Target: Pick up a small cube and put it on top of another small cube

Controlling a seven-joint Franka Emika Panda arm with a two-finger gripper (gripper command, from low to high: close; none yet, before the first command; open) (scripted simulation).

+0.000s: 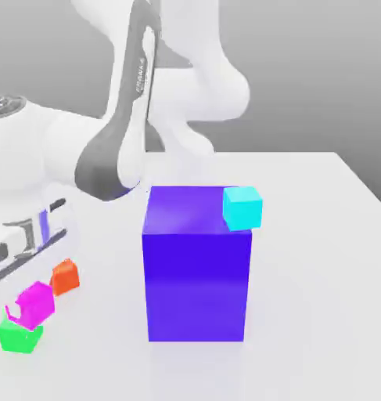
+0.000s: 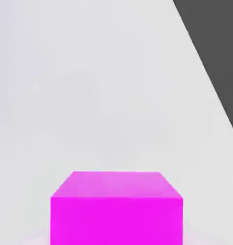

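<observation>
Nearest first, in the exterior view: one green cube (image 1: 19, 336) sits on the pale table (image 1: 318, 313), low down toward the exterior view's left. Just above it in that view, one magenta cube (image 1: 37, 304) overlaps its upper part, set off a little toward the exterior view's right. Whether the two touch, I cannot tell. Magenta cube looks tilted there. Gripper (image 1: 30, 307) is clenched on it, a pale bit showing against its side.

Slightly farther back, one orange cube (image 1: 65, 277), close behind the magenta one; near neighbour, but not between magenta and green. Next, one big blue block (image 1: 196, 282), upright on the table near the middle, well apart from the small group and not between the magenta and green cubes. One cyan cube (image 1: 242, 208) shows at its top, by the edge toward the exterior view's right, jutting past that side.

Behind all these, one white arm (image 1: 197, 94), folded: thick upper links bend over at the back, a grey-banded joint hangs at mid-height, and the wrist reaches down toward the exterior view's left.

Count: five blocks altogether, four small, one large; each colour once.

Hand view: magenta cube squarely presented, flat face and upper face both visible, pale tabletop behind, dark grey background (image 2: 216, 52) past a slanting table edge.
</observation>
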